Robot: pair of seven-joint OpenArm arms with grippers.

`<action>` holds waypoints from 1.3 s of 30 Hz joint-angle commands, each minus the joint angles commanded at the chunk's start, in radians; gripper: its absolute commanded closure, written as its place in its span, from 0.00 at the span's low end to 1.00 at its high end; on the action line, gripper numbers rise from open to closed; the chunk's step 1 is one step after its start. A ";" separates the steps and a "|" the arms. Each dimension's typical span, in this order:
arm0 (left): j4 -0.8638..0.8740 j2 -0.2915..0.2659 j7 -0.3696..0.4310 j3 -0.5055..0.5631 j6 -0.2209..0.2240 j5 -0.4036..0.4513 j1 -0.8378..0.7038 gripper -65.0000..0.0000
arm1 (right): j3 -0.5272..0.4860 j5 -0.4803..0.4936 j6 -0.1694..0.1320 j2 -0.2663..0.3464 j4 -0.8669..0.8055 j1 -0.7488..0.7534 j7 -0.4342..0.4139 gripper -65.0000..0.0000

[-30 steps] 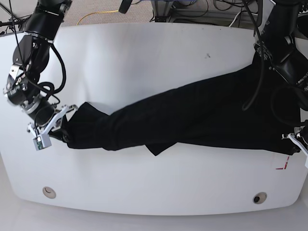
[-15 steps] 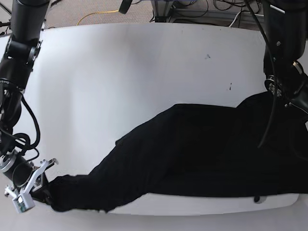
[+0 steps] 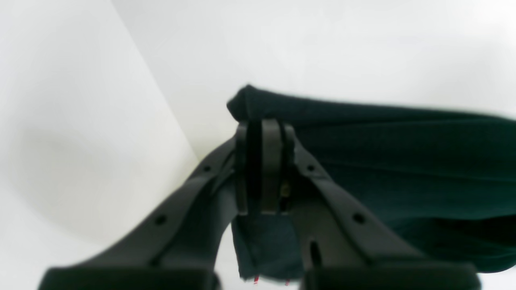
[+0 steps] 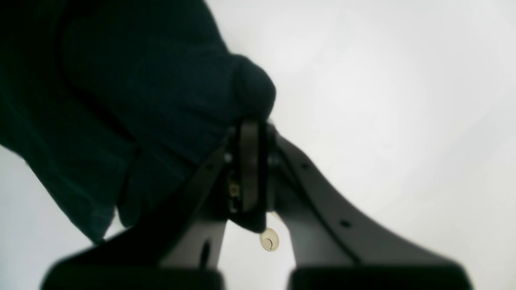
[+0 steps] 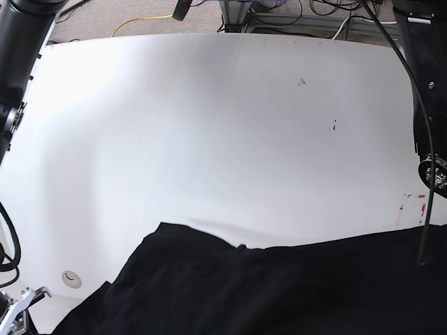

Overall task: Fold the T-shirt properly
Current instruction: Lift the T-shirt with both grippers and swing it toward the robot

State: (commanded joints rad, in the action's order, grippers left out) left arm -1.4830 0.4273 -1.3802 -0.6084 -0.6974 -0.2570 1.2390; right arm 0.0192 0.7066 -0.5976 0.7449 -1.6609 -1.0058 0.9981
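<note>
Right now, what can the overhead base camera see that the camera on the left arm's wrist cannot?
Only the base view shows the wide white table, the small round disc near its front edge, the cables beyond it, and the T-shirt spread across the bottom. Only the left wrist view shows the left claw closed tight on a bunched corner of cloth. Both show the black shirt and the white tabletop.

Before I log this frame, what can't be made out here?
- Base view: the T-shirt runs off the bottom edge, so its shape and folds are hidden.
- Base view: the right gripper is cut at the corner; the left one is out of frame.
- Wrist views: the left gripper and right gripper are blurred, clamping cloth; which shirt part each holds is unclear.
</note>
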 joint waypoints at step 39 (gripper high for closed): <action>0.040 -0.012 0.005 0.000 0.000 -0.002 -0.058 1.00 | 0.018 -0.002 0.000 -0.002 0.000 -0.020 -0.003 1.00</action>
State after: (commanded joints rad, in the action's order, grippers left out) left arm -1.4431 0.4150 -1.3755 -0.6084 -0.6974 -0.2585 1.1807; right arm 0.0376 0.7050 -0.5976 0.7434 -1.6609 -1.0257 0.9950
